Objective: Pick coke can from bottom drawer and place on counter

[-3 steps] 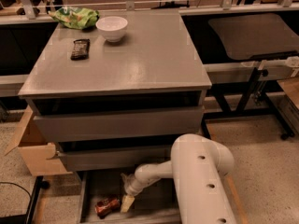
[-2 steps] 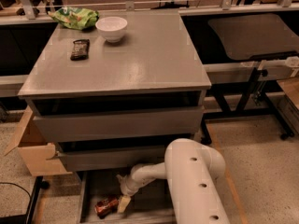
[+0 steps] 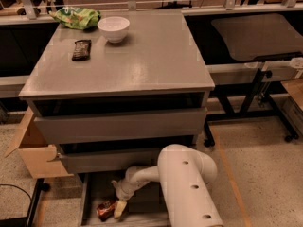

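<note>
Pincer beside coke can, bottom drawer

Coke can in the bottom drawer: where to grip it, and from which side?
Grip the coke can across its round middle, from above, probably: it lies on its side on the bottom drawer floor, and the drawer's walls block low approaches. The pincer is down in the drawer, close beside the can.

Tabletop carries one bowl, one snack bar, one chip bag; below it, three drawers, one coke can, one gripper.
</note>
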Available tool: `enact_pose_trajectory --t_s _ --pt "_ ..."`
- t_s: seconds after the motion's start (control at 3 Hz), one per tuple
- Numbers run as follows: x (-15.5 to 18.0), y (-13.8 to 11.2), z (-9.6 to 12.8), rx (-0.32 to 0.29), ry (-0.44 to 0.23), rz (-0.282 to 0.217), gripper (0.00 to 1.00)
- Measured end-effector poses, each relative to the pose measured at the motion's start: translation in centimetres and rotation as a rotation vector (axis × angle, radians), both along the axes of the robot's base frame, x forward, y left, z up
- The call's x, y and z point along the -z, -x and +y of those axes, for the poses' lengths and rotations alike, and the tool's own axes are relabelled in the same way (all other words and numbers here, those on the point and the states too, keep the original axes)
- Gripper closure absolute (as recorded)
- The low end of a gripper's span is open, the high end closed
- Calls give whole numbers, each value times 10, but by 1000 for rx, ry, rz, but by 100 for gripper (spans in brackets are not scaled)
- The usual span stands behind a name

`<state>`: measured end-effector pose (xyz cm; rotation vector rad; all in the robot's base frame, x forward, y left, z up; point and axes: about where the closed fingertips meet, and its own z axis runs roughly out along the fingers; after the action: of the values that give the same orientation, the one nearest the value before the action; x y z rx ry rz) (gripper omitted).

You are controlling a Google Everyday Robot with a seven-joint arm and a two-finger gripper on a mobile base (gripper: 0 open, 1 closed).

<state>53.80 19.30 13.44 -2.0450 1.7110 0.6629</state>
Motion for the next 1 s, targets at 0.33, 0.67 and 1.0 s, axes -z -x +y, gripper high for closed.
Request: enact_pose_trajectory --t_s 0.33,0.67,1.0 --pt "6 9 14 -40 -6 29 3" --pt "11 14 24 -69 -8 58 28" --pt "11 14 26 -78 -6 65 49"
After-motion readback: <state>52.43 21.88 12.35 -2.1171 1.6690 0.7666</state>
